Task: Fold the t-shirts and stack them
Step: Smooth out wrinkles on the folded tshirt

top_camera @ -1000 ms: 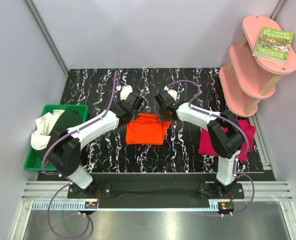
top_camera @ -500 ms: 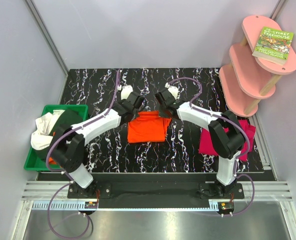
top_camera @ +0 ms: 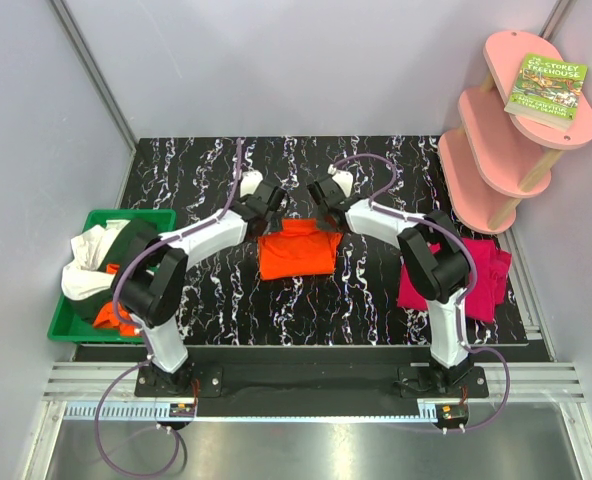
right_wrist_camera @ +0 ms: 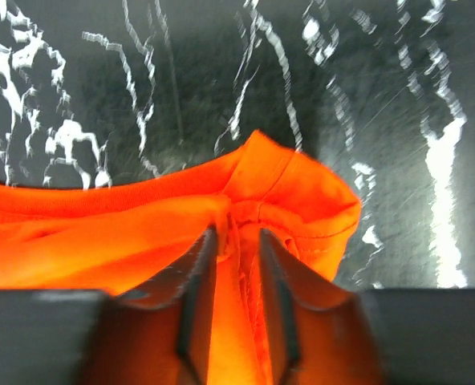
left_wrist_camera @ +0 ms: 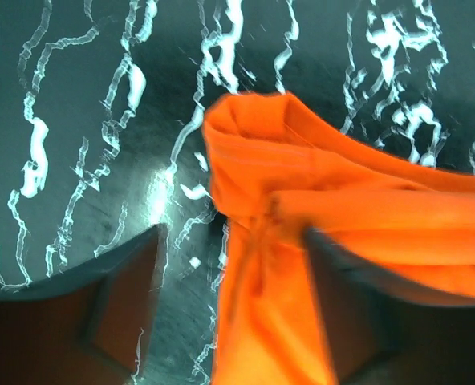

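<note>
**Orange shirt mid-fold, both corners loose**

Bright orange cloth t-shirt [top_camera: 296,255] lies part-folded at the centre of the black marbled table [top_camera: 196,170]. Right gripper [right_wrist_camera: 236,237] is at its 1 o'clock corner, jaws narrow, not pinching the hem. Left gripper [left_wrist_camera: 233,237] is at 11 o'clock, jaws wide, cloth between them unclamped. Risk: one gripper pulls alone and the fold skews. Magenta-pink cloth t-shirt [top_camera: 484,270] sits at 3 o'clock. Green paperback book [top_camera: 546,90] at 1 o'clock reads "STOREY TREEHOUSE"; number unclear.

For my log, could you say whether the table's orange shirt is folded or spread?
Folded: the orange shirt is a compact rectangle with doubled corners.
</note>
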Available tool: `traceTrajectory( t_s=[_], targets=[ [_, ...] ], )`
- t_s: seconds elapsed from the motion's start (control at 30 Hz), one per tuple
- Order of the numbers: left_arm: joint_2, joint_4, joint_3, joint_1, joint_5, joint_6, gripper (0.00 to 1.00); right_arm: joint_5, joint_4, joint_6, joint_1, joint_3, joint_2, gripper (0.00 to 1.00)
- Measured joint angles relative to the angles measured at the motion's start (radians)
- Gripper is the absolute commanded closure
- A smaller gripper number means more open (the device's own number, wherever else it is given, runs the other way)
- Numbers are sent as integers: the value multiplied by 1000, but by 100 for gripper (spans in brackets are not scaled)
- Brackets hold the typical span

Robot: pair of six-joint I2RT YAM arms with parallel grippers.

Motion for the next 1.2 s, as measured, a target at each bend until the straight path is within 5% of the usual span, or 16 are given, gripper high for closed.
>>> traceTrajectory(
  t_s=[0.17, 0.2, 0.23, 0.27, 0.37, 0.43, 0.53, 0.67, 1.2],
  targets=[
    [-35, 1, 0, 15, -11, 0, 12, 33, 3, -50, -8, -2, -26, 51],
    [-50, 1, -1, 14, -10, 0, 17, 35, 1, -58, -6, -8, -44, 56],
    [-68, 2, -2, 11, -8, -2, 20, 34, 1, -65, -3, -16, -69, 75],
    [-88, 4, -3, 8, -4, -5, 25, 32, 5, -68, 1, -27, -97, 83],
    [-132, 26, -14, -10, 18, -16, 56, 1, 21, -62, 16, -65, -177, 100],
    [-142, 51, -28, -31, 44, -24, 78, -32, 41, -47, 27, -91, -212, 100],
    [-135, 79, -60, -63, 91, -40, 91, -83, 60, -28, 38, -113, -208, 100],
    [-96, 90, -108, -97, 145, -62, 100, -135, 61, -14, 40, -124, -146, 100],
    [-6, 130, -165, -100, 201, -98, 100, -166, 52, -8, 21, 90, 84, 100]
  ],
)
